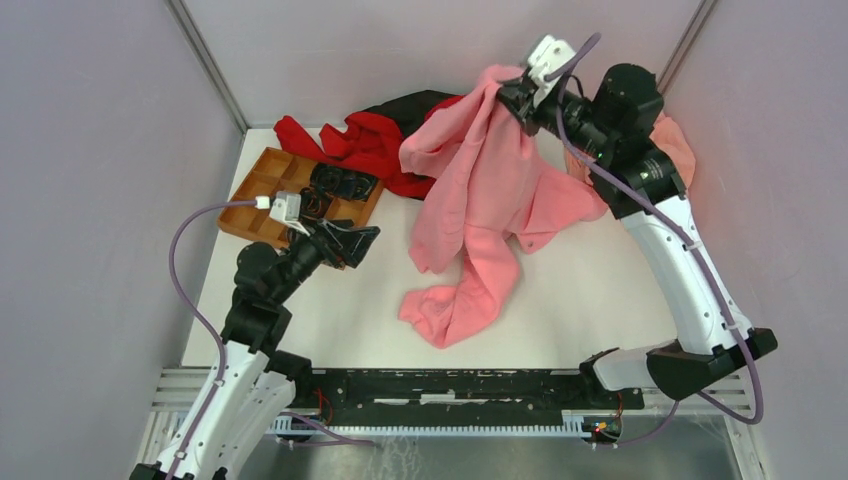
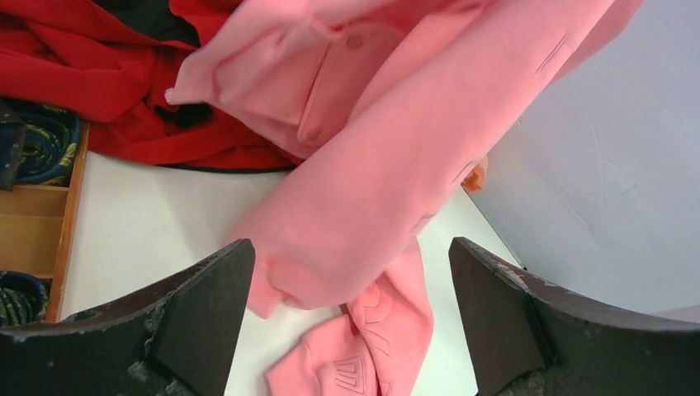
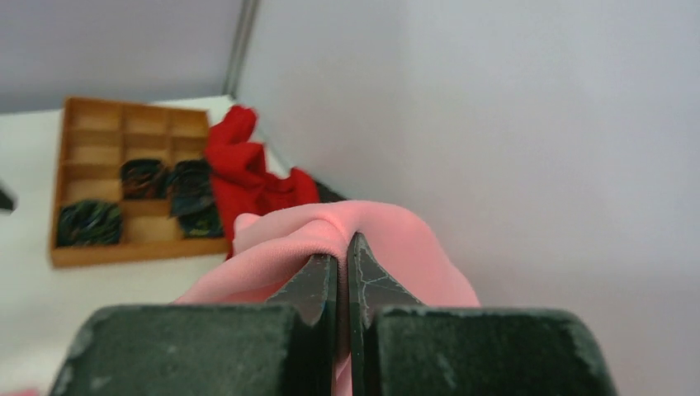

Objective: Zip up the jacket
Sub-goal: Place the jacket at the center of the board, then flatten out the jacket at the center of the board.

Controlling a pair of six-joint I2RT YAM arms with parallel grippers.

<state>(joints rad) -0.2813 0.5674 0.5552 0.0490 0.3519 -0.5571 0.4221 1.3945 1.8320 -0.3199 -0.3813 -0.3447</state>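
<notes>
The pink jacket (image 1: 480, 190) hangs bunched from its top at the back right, and its lower part and a sleeve trail onto the white table. My right gripper (image 1: 515, 95) is raised there, shut on a fold of the jacket (image 3: 388, 239); in the right wrist view the cloth is pinched between the right gripper (image 3: 342, 243) jaws. My left gripper (image 1: 365, 240) hovers open at mid-left, pointing toward the jacket and clear of it. In the left wrist view the jacket (image 2: 371, 165) fills the space beyond the wide-apart left gripper (image 2: 351, 247) fingers. No zipper shows.
A red-and-black garment (image 1: 360, 145) lies at the back behind the jacket. A wooden compartment tray (image 1: 265, 185) with dark rolled items sits just behind my left gripper. A salmon cloth (image 1: 680, 145) shows behind the right arm. Walls enclose the table on three sides.
</notes>
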